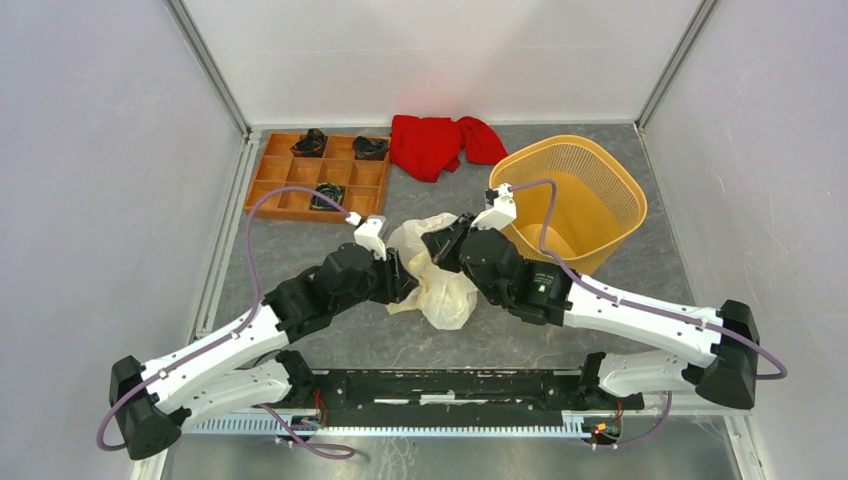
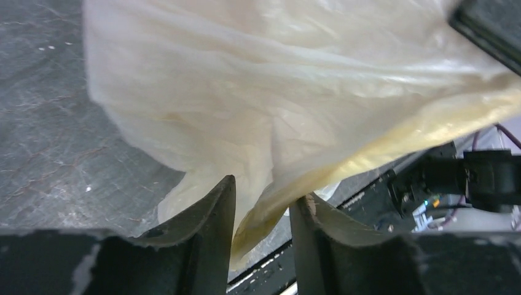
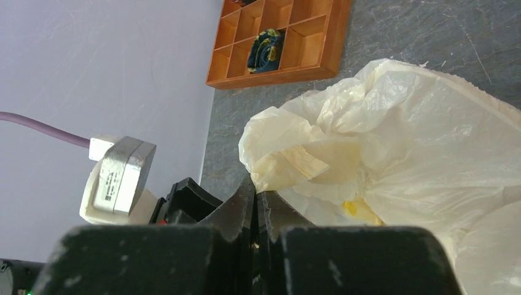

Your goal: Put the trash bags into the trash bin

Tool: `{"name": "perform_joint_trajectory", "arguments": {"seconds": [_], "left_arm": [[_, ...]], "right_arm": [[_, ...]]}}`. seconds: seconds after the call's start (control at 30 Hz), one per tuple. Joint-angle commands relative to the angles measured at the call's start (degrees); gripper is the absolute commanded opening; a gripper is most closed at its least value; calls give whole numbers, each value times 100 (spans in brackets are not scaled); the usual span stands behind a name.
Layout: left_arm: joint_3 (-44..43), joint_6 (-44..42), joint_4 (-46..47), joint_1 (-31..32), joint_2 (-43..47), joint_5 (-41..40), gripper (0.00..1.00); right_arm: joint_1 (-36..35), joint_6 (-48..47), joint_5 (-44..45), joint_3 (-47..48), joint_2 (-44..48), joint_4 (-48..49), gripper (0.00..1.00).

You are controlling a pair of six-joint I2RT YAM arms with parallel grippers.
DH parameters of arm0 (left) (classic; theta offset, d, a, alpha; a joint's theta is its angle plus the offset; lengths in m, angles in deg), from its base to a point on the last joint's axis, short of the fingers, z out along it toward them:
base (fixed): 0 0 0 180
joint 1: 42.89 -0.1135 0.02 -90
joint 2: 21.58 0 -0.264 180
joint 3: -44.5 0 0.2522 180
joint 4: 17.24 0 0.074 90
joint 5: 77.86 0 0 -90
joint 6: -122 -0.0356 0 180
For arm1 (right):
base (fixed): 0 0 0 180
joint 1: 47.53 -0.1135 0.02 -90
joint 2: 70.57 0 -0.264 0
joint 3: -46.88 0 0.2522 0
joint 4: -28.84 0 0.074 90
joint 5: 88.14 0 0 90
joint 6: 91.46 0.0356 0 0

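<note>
Grey table, bag sits bunched between the 2 arms just beside the bin, left gripper is closing on its folds and right gripper pinches them; thin slippery plastic may slide out or snag the rim.

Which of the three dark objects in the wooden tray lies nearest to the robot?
The dark object with green and yellow marks, alone in the wooden tray's near row. The other two sit in its far row.
</note>
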Motion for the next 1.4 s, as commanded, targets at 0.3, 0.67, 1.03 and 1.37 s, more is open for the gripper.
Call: {"name": "perform_joint_trajectory", "arguments": {"seconds": [0.3,0.67,1.03,1.37], "left_arm": [[-587,-129,-662,24,671,-1029,2],[-1325,-278,-1599,16,1273,-837,2],[-868,211,-1748,13,1988,-1330,2],[-448,531,-1882,24,2981,-1944,2]], "right_arm": [[-9,-2137,61,-480,742,608,51],[-15,-5692,-3334,-856,1645,810,98],[-807,-5580,-1942,-196,52,-694,98],[-450,-5270,1223,-610,-506,-1582,98]]}}
